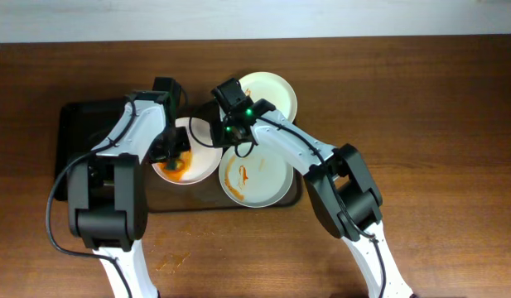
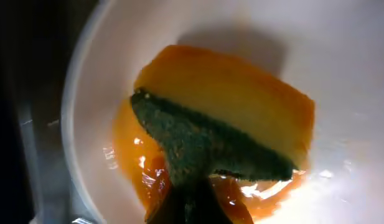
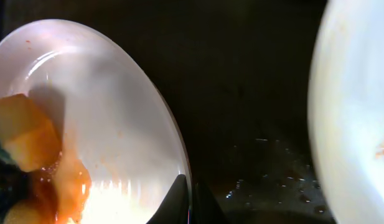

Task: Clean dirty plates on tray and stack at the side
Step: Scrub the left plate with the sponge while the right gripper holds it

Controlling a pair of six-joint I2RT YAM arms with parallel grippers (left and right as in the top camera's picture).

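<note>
Left claw point(image 2: 187, 202): pressed together on the sponge point(image 2: 241, 118), gripping at the green scrub face. Yellow foam side is down in the orange sauce point(image 2: 132, 155).

Right claw point(image 3: 188, 199): pinching the rim of the sauced plate point(image 3: 117, 106), one finger each side of the edge, bracing it by the look of it.

Sauced plate sits on the tray point(image 1: 81, 124), left of centre on the counter point(image 1: 437, 83), toward the far edge. A smeared plate point(image 1: 259, 178) lies just beside it on the tray's right end. Another smeared plate point(image 1: 272, 93) is at the tray's far edge.

Handling, my read:
- Plates: stiff, glossy, probably ceramic or melamine. Chippable, and slippery where wet.
- Hold at the rim only, on a dry patch. The rim pinch is thin, so side load from scrubbing could let it slip.
- Sponge: soft and light, and it compresses. Press flat, not on an edge.
- The sauce is thick, so it may spread before it lifts.
</note>
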